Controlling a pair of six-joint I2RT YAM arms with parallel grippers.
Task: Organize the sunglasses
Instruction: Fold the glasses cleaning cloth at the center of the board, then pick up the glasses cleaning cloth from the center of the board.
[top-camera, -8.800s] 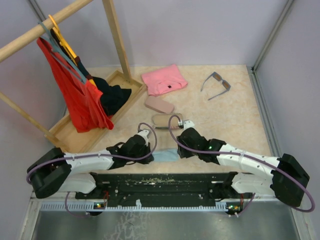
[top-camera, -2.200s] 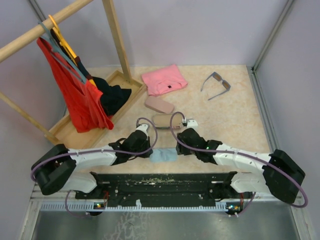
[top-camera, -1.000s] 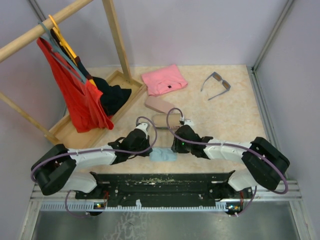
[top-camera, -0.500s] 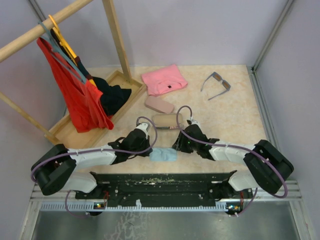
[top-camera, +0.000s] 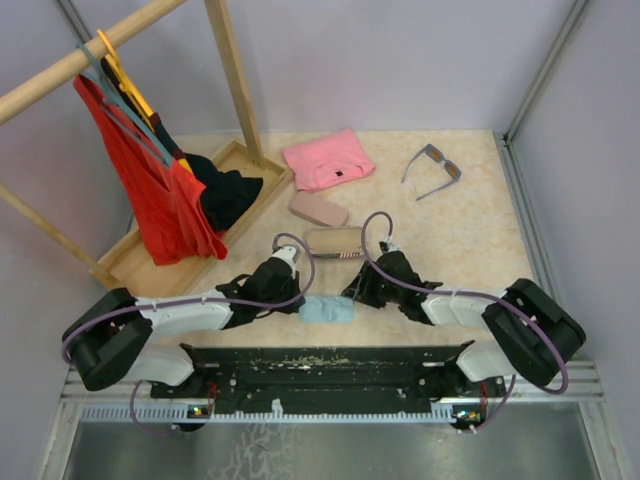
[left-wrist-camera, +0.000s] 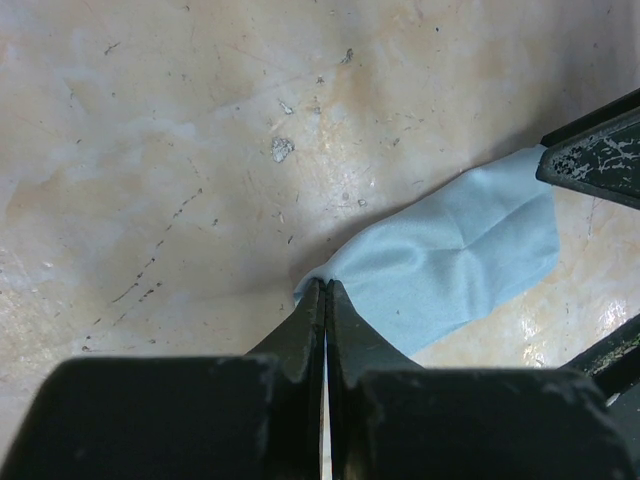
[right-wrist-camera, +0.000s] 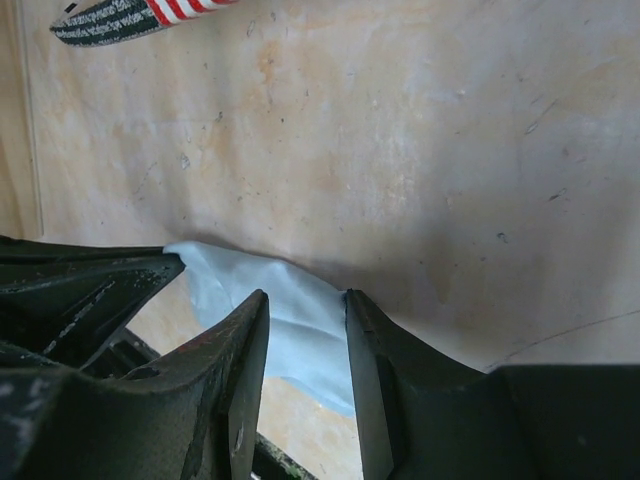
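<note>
L gripper (left-wrist-camera: 325, 290) is shut tight, tips pinched on one corner of the lt-blue cloth (left-wrist-camera: 460, 260). The cloth lies on the desk (top-camera: 470, 230) at approx 6 o'clock, just ahead of my arm bases. R gripper (right-wrist-camera: 305, 300) is at the cloth's opposite end, tips down near the desk w/ jaws apart, one finger on either side of the cloth's edge; can't tell if they press on it. My L arm reaches in from approx 8 o'clock, R arm from approx 4. Sunglasses (top-camera: 433, 168), grey-blue frame w/ dark lenses, sit at approx 2 o'clock w/ temples unfolded, well apart from both grippers & touching nothing else. A tan case (top-camera: 330, 239) lies mid-desk just beyond the cloth, a pink case (top-camera: 318, 208) near it toward 11, & a folded pink garment (top-camera: 328, 158) at 12.
</note>
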